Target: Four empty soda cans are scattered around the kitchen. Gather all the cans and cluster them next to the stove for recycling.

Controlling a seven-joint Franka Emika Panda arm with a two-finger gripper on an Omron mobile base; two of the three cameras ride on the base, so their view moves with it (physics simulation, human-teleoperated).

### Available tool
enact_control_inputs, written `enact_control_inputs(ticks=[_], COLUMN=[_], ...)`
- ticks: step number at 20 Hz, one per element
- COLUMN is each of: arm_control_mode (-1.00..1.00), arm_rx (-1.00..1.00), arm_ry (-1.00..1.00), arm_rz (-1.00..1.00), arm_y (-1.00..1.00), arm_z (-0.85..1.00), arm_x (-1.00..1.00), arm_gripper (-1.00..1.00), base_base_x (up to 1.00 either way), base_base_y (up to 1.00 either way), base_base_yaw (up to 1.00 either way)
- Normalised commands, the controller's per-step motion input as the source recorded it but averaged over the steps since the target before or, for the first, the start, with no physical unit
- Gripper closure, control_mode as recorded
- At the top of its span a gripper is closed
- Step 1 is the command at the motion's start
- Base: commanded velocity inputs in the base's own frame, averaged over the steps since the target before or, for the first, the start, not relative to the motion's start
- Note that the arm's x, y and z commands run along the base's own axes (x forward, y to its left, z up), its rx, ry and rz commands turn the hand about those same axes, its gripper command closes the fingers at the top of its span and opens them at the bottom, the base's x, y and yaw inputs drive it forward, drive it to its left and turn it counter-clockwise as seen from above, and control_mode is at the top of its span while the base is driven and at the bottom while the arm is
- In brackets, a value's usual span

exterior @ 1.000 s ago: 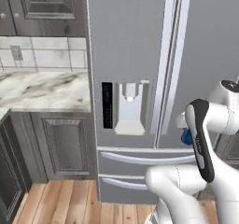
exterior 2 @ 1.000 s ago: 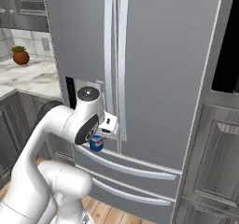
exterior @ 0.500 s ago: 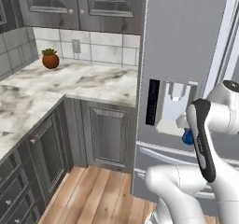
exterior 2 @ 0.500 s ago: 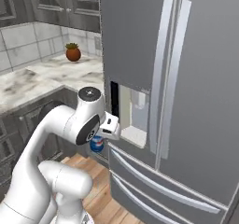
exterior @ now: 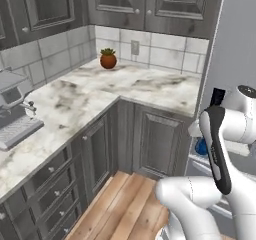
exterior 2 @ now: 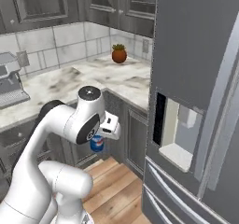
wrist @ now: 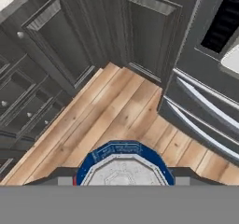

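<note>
Marble counter (exterior: 125, 91) runs along the left, with a coffee machine (exterior: 12, 114) at its near end and a small potted plant (exterior: 107, 59) by the wall. Right of it, the hand (exterior 2: 99, 143) holds a blue soda can (exterior 2: 97, 143) upright, high above the wooden floor (wrist: 107, 120). Next comes the grey fridge (exterior 2: 196, 78). No stove is visible. While the base drives, a jolt could slip the can, or the folded arm might clip the cabinets.
</note>
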Motion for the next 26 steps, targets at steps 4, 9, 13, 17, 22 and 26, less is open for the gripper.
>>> enact_control_inputs(ticks=[4, 9, 13, 17, 22, 26], arm_control_mode=[1.0, 1.0, 1.0, 1.0, 1.0, 1.0], arm_rx=[0.0, 0.0, 0.0, 0.0, 0.0, 0.0], arm_ry=[0.0, 0.0, 0.0, 0.0, 0.0, 0.0], arm_rz=[0.0, 0.0, 0.0, 0.0, 0.0, 0.0], arm_y=[0.0, 0.0, 0.0, 0.0, 0.0, 0.0], arm_z=[0.0, 0.0, 0.0, 0.0, 0.0, 0.0], arm_x=[0.0, 0.0, 0.0, 0.0, 0.0, 0.0], arm_gripper=[1.0, 1.0, 1.0, 1.0, 1.0, 1.0], base_base_x=[0.0, 0.0, 0.0, 0.0, -0.01, -0.11], base_base_y=[0.63, 0.34, 0.28, 0.16, 0.3, 0.64], base_base_yaw=[0.38, 0.41, 0.43, 0.46, 0.44, 0.29])
